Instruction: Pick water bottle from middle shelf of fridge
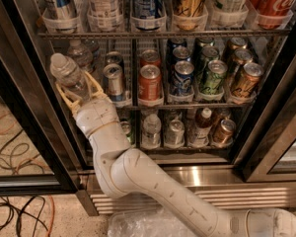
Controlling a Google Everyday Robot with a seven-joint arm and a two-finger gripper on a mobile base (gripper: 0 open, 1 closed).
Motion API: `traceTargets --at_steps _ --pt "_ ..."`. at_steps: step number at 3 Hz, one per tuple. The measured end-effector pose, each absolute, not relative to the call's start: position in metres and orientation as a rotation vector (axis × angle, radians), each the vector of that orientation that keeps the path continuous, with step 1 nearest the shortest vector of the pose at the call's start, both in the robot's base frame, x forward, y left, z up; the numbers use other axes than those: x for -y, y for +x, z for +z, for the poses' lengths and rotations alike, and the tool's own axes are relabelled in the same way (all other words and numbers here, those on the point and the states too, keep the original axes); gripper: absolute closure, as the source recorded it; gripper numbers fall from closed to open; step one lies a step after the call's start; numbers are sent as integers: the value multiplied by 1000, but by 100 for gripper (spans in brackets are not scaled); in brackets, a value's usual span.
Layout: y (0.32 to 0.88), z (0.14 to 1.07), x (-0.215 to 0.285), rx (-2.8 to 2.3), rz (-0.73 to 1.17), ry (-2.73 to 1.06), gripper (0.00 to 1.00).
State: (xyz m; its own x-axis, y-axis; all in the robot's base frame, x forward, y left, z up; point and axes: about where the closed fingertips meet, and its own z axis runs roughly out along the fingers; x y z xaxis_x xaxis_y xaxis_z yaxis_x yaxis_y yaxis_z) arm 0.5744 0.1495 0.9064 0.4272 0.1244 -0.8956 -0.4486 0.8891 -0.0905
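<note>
My gripper (80, 87) is at the left end of the middle shelf (187, 104) of the fridge (202, 175), shut on the water bottle (69, 74). The bottle is clear and ribbed. It tilts with its top toward the upper left, in front of the rack's left edge. The cream fingers (65, 97) clasp its lower body from both sides. A second clear bottle (82, 53) stands behind it on the same shelf. Short silver, orange, blue, green and bronze cans fill the shelf to the right.
Tall cans (148, 4) line the rack above. The lowest rack holds small cans, a small clear bottle (151, 128) and a brown-liquid bottle (202, 123). Dark door frames (19, 98) flank the opening. Cables (10, 147) lie on the floor at left; clear plastic sheet (143, 225) at the bottom.
</note>
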Motion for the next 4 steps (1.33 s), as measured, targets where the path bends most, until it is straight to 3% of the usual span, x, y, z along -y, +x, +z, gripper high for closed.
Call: traceTargets --at_steps 2,4 --pt "543 925 -147 -1038 387 -422 100" --pt "507 904 -109 -1119 373 -533 100"
